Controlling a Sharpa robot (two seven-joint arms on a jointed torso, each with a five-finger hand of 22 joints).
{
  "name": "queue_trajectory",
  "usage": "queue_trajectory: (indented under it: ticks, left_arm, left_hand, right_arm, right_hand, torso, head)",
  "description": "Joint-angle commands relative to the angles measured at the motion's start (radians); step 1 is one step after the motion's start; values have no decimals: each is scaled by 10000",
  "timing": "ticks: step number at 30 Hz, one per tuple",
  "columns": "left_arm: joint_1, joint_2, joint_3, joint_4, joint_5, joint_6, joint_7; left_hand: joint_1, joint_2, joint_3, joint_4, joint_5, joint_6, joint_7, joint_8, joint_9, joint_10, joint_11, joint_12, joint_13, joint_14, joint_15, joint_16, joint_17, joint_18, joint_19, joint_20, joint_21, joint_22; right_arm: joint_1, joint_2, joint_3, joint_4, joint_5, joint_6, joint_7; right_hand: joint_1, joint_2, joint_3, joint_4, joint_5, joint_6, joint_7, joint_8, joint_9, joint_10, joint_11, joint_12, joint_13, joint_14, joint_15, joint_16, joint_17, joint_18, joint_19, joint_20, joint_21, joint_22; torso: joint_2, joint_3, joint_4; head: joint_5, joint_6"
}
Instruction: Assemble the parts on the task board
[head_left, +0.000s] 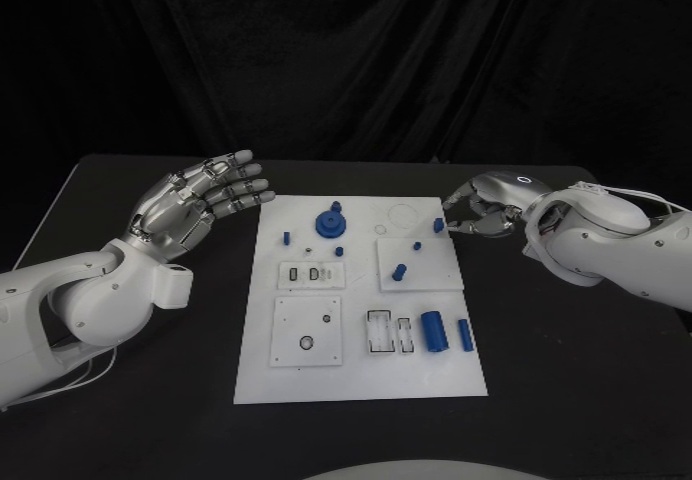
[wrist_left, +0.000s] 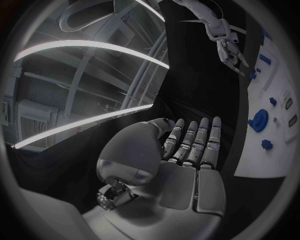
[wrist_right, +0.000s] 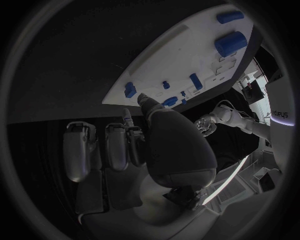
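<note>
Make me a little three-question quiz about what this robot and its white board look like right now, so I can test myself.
1. True or false: the left hand is gripping a blue part.
2. Which hand is nearer the task board? A) the left hand B) the right hand C) both rest on it
3. Fill in: the large blue gear-like part sits at the board's ____ end, seen from the robot.

Key
1. False: its fingers are spread and it holds nothing, off the board's left side.
2. B: it is at the board's far right corner, fingers curled; what they hold, if anything, cannot be made out.
3. Far.
</note>
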Motion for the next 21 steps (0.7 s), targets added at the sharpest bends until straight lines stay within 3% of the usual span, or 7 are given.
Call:
queue_trajectory:
  ticks: [1, 5, 21]
  left_arm:
    - [-19, 22, 9, 15, 62, 113, 564]
    - [-22, 8, 9, 21, 62, 121, 546]
    - [-31, -4, 9, 7, 62, 172, 497]
  left_hand:
    - [-65, -1, 69, -1, 15, 24, 70, 14, 0, 2, 77, 60, 7, -87, 7, 32, -14, -100, -60, 17, -10, -15]
    - [-65, -1, 69, -1, 15, 24, 70, 14, 0, 2, 77, 60, 7, -87, 7, 32, -14, -100, -60, 17, -10, -15]
    - [-73, -3, 88, 0, 16, 26, 71, 16, 1, 4, 77, 62, 7, -93, 7, 39, -15, -100, -63, 17, -8, -15]
  right_arm:
    - [-45, 102, 5, -128, 40, 49, -264]
    - [-109, 300, 6, -343, 40, 162, -276]
    - [-345, 913, 8, -1147, 41, 322, -198]
  right_hand:
    - [57, -30, -54, 11, -41, -99, -4, -68, -22, 126, -88, -72, 1444, 663, -86, -39, 1658, 99, 355, -90, -54, 2034]
    - [79, -32, -69, 21, -56, -156, 0, -68, -39, 79, -88, -103, 1387, 645, -85, -95, 1611, 121, 310, -90, -130, 1997]
    - [225, -87, -153, 17, -167, -318, 36, -41, -94, -84, -54, -206, 1211, 565, -55, -285, 1460, 175, 184, -69, -347, 1899]
  torso:
    - [9, 3, 7]
    - [-6, -11, -14]
    - [-11, -10, -38]
  head:
    - [4, -14]
    - [10, -32]
    - [29, -72]
